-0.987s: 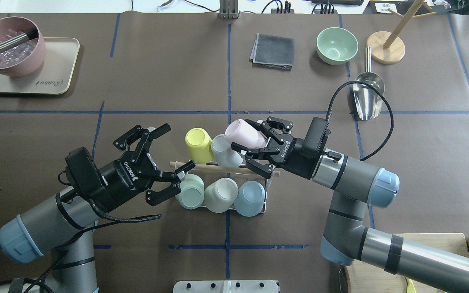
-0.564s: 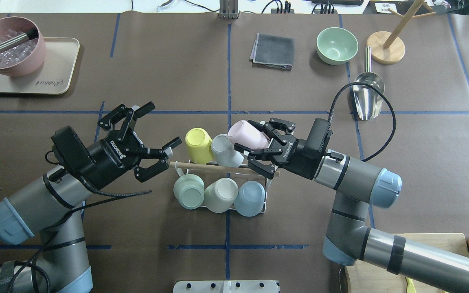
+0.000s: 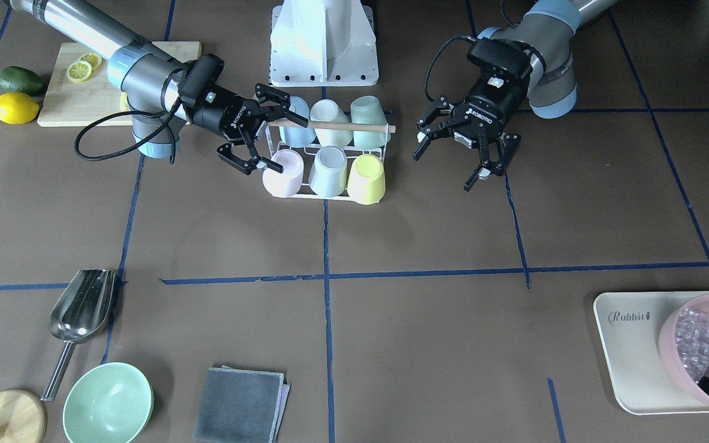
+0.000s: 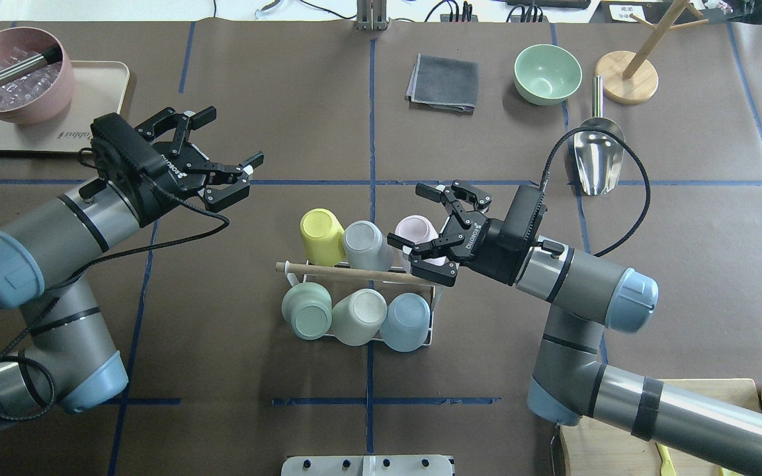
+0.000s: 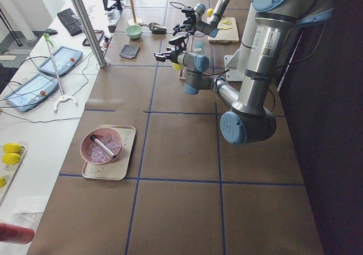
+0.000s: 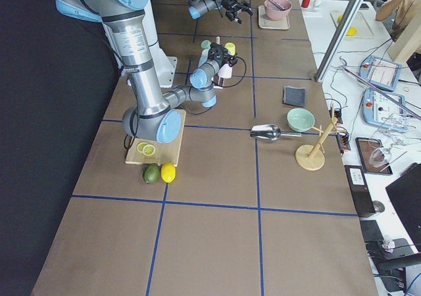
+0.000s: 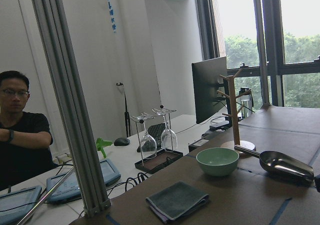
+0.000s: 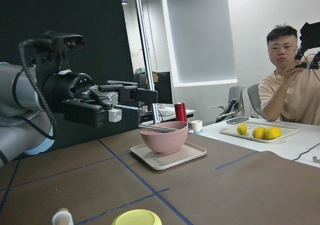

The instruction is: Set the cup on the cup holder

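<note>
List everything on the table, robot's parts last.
cup holder: one, white wire, wooden rod, table centre
cups: six, yellow, grey, pink, mint, cream, blue, on the cup holder
tray: one, beige, far left
ice bowl: one, pink, on the tray
cloth: one, grey, far centre
green bowl: one, far right
scoop: one, silver, by the green bowl
wooden stand: one, far right
cutting board: one, wood, near right
lemon: one, yellow, beside the cutting board
avocado: one, green, beside the lemon
left gripper: one, black, open, left of the cup holder
right gripper: one, black, open, at the cup holder
</note>
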`<state>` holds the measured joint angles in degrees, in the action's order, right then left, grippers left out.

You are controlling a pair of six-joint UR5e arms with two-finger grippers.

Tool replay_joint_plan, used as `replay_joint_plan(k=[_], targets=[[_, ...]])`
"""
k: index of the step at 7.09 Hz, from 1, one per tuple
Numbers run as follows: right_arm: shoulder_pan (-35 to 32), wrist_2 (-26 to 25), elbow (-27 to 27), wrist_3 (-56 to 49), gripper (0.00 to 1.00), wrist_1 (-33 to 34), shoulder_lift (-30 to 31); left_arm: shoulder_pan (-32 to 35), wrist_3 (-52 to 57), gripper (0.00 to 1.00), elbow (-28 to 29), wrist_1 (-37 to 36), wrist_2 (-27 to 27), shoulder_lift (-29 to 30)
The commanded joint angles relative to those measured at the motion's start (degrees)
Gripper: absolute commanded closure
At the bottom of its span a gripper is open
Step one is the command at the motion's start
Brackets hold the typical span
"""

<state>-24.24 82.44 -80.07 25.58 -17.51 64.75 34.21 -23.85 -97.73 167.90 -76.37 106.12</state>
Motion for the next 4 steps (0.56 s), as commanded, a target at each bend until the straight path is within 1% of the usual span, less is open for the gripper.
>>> replay_joint_plan(k=[1, 2, 3, 4], targets=[[-0.7, 0.1, -0.2, 0.1, 0.0, 0.1, -0.3, 8.3, -5.3, 0.0, -0.3, -12.8, -14.1, -0.2], [-2.8, 0.4, -0.4, 0.3, 0.0, 0.5, -0.8, 12.9, -5.3, 0.0, -1.2, -20.5, -21.5, -2.0], [-6.0, 2.9, -1.4, 0.7, 0.0, 3.4, -1.6, 17.1, -5.2, 0.0, -1.3, -27.9, -29.9, -1.9], [-11.3, 9.1, -1.4, 0.8, 0.0, 8.6, -2.9, 20.0, -5.2, 0.0, -2.6, -35.8, -36.3, -1.6]])
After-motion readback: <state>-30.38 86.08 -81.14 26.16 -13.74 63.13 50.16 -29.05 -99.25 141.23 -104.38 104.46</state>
